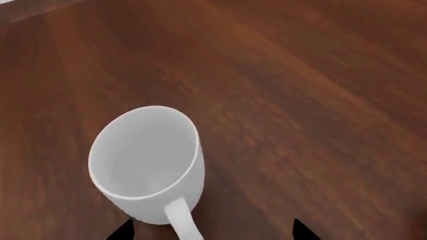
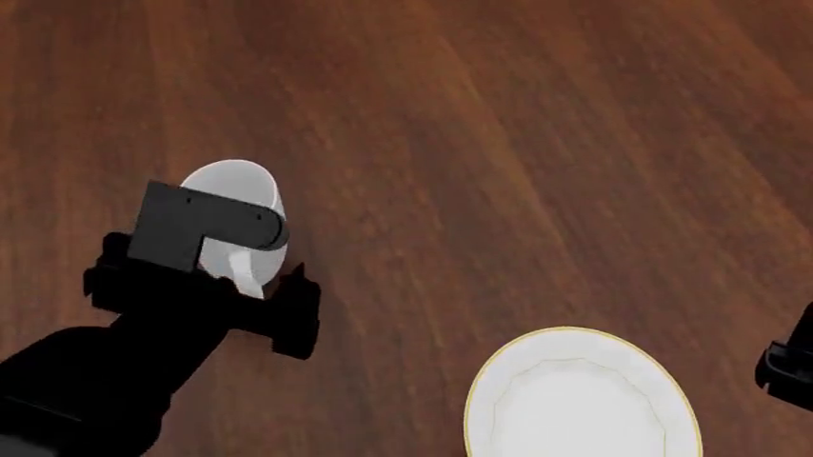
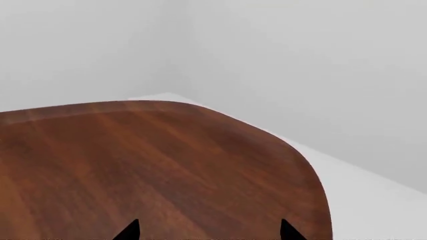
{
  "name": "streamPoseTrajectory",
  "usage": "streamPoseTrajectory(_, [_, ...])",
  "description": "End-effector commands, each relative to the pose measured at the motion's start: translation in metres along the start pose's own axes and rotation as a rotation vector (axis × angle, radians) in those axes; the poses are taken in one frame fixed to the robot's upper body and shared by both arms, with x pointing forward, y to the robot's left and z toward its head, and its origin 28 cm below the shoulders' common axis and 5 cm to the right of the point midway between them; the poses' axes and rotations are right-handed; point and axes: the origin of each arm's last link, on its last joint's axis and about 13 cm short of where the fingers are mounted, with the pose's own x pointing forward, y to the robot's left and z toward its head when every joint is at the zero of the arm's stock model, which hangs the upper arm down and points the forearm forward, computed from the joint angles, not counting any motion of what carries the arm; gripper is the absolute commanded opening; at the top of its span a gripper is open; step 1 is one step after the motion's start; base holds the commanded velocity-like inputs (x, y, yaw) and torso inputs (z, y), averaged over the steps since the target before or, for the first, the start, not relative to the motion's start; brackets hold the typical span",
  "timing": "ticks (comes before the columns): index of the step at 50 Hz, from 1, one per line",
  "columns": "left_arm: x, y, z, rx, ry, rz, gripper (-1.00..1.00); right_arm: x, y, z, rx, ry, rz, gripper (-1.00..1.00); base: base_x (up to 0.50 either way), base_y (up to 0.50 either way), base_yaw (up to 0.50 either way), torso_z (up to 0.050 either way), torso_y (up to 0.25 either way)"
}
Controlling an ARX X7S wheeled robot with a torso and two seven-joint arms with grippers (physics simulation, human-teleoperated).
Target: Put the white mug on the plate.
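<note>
Left claw [image 1: 210, 231] is hovering spread around the white mug [image 1: 147, 162] handle (nothing gripped), mug sitting on worktop [image 2: 508, 143] well apart from the plate [image 2: 578, 400], so the task is barely starting.

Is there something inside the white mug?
No, the white mug looks empty; only its white bottom shows in the left wrist view. In the head view, the left arm covers part of it.

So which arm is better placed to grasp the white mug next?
Left. The left gripper hangs open just above the white mug, its handle between the fingertips. The right gripper faces bare table.
</note>
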Motion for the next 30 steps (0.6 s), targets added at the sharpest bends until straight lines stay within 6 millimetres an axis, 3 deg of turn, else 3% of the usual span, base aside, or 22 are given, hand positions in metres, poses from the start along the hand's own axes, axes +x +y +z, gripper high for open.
streamPoseTrajectory(1, [-0.004,-0.001,0.021,-0.017,0.1,0.057,1.0,0.001,0.001,-0.002,0.007,0.005,-0.001,1.0,0.0,0.0,0.0,0.0,0.0])
streamPoseTrajectory(10, [-0.002,0.006,0.035,-0.176,0.265,0.055,1.0,0.001,0.002,-0.003,0.013,0.009,0.006,1.0,0.0,0.0,0.0,0.0,0.0])
streamPoseTrajectory(30, [0.027,0.019,0.041,-0.356,0.364,0.049,1.0,0.001,0.001,-0.003,0.012,0.009,0.008,1.0,0.0,0.0,0.0,0.0,0.0])
